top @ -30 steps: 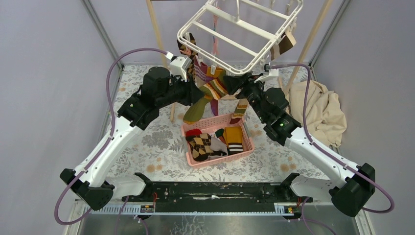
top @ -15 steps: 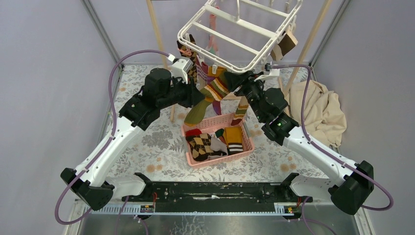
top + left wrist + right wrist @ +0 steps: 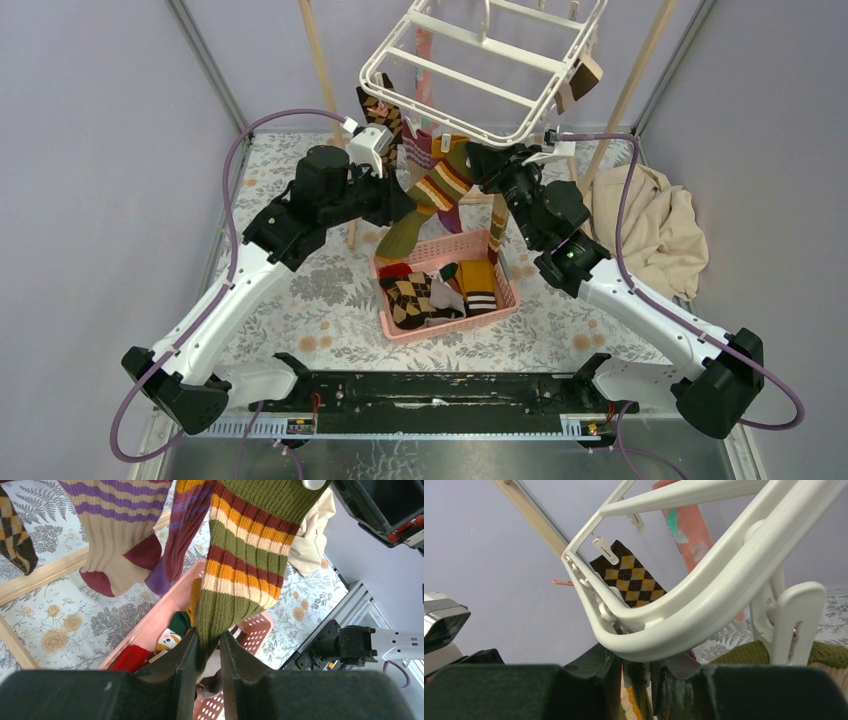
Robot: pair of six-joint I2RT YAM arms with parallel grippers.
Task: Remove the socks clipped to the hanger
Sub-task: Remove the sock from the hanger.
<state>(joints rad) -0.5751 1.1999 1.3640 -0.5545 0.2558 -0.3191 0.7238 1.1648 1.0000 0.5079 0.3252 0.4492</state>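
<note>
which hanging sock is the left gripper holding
The olive-green sock with orange, maroon and cream bands: the left gripper pinches its lower end above the pink basket. The beige purple-striped sock beside it hangs free.

Gleamed smooth and glossy, white moulded plastic, all along the hanger (image 3: 684, 615) and its clip (image 3: 791, 625). Came across as thick ribbed knit, matt and woolly, on the striped sock (image 3: 245, 565); same ribbing on the beige-and-purple sock (image 3: 115, 530). Looked finer and flatter on the argyle sock (image 3: 631, 580). Showed pink perforated plastic, faintly shiny, at the basket (image 3: 450, 325). Appeared pale, bare and matt on the wooden rail (image 3: 320, 70). Hung soft and crumpled in the beige cloth (image 3: 650, 225). Read as matt floral print over the table (image 3: 300, 290).
</note>
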